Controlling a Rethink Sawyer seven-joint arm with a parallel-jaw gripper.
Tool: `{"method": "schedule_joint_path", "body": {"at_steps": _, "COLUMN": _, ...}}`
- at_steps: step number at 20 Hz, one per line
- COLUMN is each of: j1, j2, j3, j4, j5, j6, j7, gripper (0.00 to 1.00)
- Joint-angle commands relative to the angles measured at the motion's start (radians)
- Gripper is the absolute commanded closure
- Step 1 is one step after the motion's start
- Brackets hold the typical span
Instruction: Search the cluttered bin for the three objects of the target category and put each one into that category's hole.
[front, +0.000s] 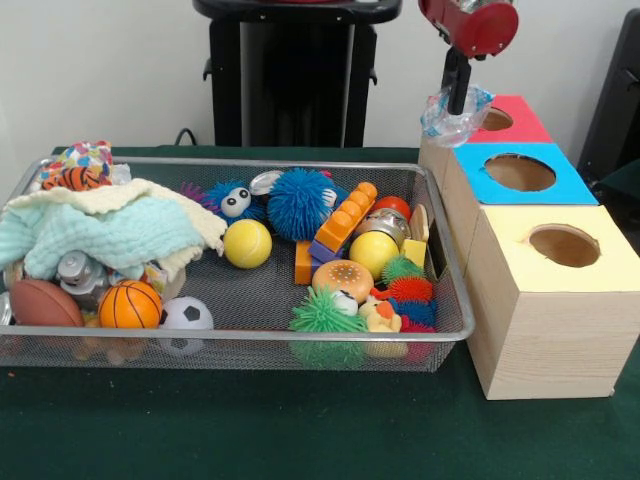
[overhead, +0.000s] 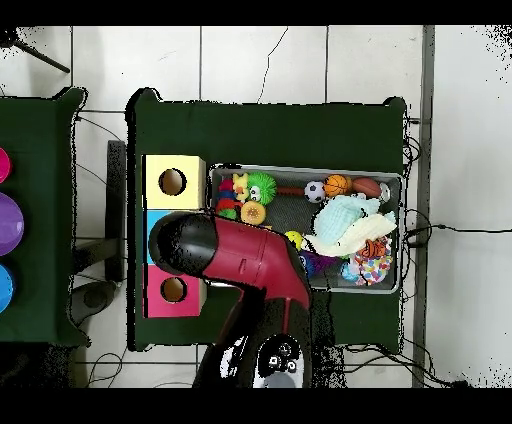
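Observation:
My gripper (front: 458, 100) hangs from the red arm at the top right of the front view. It is shut on a clear, wrinkly plastic item (front: 452, 122), held at the left edge of the red-topped box, beside its round hole (front: 497, 119). The wire mesh bin (front: 240, 345) lies left of the boxes, full of toys. A shiny crumpled item (front: 75, 270) peeks from under the cloth at the bin's left; I cannot tell if it is plastic or metal. In the overhead view the arm (overhead: 235, 255) hides the gripper and the item; the bin's rim (overhead: 305, 169) shows.
Three wooden boxes stand in a row right of the bin: red top, blue top (front: 520, 172), yellow top (front: 564, 245), each with a round hole. The bin holds balls, spiky toys, an orange block (front: 345, 218), a metal can (front: 385, 225) and a pale green cloth (front: 110, 230).

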Motion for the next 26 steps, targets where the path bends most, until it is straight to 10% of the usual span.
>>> {"method": "schedule_joint_path", "body": {"at_steps": 1, "j1": 0.029, "j2": 0.062, "j3": -0.062, "j4": 0.069, "j5": 0.090, "j6": -0.028, "j7": 0.351, "gripper": 1.00}}
{"method": "schedule_joint_path", "body": {"at_steps": 26, "j1": 0.232, "j2": 0.222, "j3": -0.167, "j4": -0.076, "j5": 0.280, "j6": 0.071, "j7": 0.539, "gripper": 1.00}}
